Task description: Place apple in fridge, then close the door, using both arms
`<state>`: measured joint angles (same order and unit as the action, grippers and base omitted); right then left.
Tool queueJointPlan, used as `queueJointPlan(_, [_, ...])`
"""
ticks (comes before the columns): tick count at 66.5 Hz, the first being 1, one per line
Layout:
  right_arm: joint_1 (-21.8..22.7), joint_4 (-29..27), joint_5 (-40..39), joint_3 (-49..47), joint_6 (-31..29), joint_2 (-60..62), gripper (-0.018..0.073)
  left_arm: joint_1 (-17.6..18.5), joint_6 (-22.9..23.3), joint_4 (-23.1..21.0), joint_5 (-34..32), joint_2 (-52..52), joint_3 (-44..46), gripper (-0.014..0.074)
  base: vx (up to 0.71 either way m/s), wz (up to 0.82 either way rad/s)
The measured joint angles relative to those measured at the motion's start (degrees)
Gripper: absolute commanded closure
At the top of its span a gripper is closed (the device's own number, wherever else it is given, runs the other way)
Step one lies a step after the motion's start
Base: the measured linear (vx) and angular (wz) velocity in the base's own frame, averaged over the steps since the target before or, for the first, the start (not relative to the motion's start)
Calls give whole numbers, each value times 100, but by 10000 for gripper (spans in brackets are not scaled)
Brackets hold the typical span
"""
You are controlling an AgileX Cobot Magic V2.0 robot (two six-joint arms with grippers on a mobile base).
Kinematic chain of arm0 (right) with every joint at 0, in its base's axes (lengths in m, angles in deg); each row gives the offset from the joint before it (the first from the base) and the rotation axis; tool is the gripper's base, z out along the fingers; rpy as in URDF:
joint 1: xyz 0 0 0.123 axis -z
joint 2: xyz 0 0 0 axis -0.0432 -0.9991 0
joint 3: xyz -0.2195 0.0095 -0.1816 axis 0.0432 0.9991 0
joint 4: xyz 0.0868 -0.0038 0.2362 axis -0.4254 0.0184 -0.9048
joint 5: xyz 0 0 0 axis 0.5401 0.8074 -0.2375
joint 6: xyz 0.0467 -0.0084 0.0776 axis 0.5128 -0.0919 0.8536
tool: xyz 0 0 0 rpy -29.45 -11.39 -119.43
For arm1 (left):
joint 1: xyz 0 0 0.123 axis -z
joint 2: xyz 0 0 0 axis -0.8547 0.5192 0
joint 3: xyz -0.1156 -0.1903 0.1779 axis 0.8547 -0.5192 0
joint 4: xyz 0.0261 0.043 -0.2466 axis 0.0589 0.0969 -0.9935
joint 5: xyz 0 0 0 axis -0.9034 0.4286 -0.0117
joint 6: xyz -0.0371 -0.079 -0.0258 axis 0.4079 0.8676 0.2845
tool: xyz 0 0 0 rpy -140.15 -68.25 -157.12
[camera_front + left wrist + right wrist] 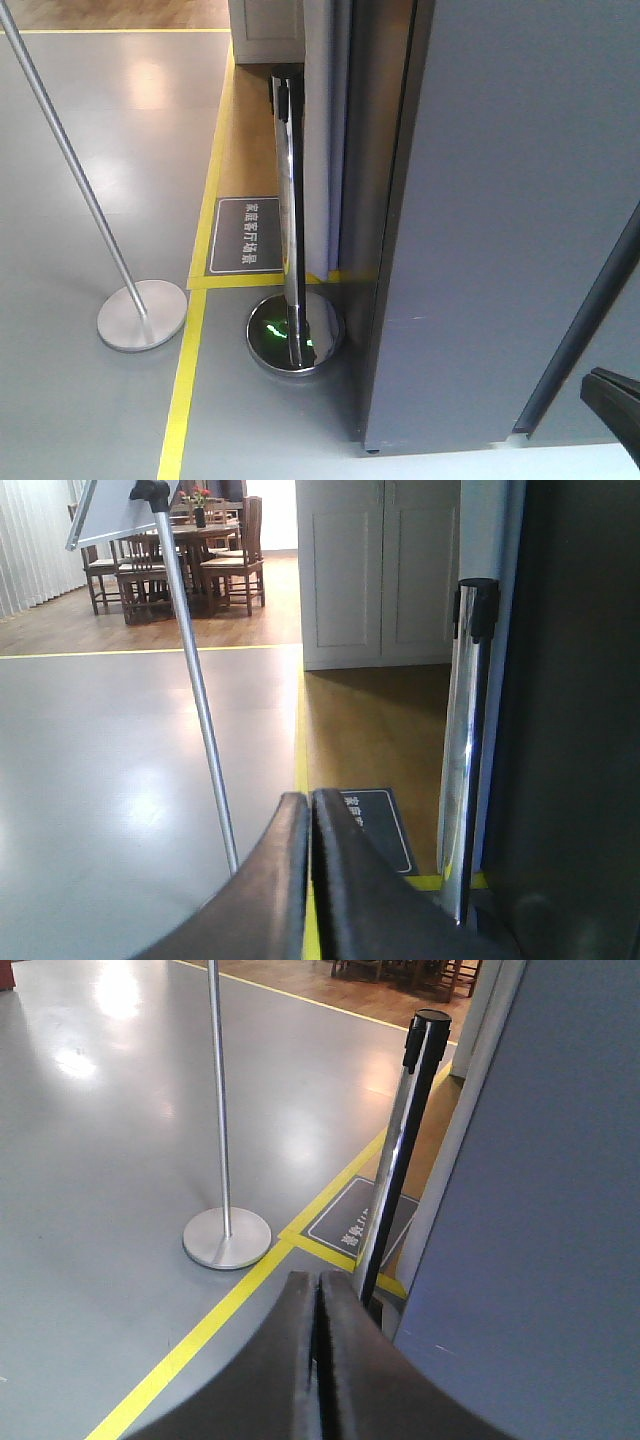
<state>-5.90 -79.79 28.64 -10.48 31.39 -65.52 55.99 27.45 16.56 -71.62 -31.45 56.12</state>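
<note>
A tall grey fridge (pixel 500 220) side fills the right of the front view, its interior hidden, so any contents cannot be told; a chrome barrier post (pixel 290 220) stands just beside it on a round base, likely cordoning the area; a slimmer sign stand (pixel 140 315) sits well apart; the left gripper (pixel 310 810) and right gripper (pixel 318 1290) both have fingers pressed together, holding nothing; the apple is nowhere in view.

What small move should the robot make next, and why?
Probably turn or back away from the fridge to look for the apple: no view shows an apple or an open door, only the fridge's grey outside, a chrome post and the floor. Both the left pincer and the right pincer are shut and empty.
</note>
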Motion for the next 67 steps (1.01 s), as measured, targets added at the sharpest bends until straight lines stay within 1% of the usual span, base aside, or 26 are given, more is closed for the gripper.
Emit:
queueJointPlan(50, [0, 0, -5, 0, 0, 5, 562, 0, 0, 0, 0, 0, 0, 604, 0, 0])
queueJointPlan(67, [0, 95, -326, 0, 31, 151, 562, 0, 0, 0, 0, 0, 0, 604, 0, 0])
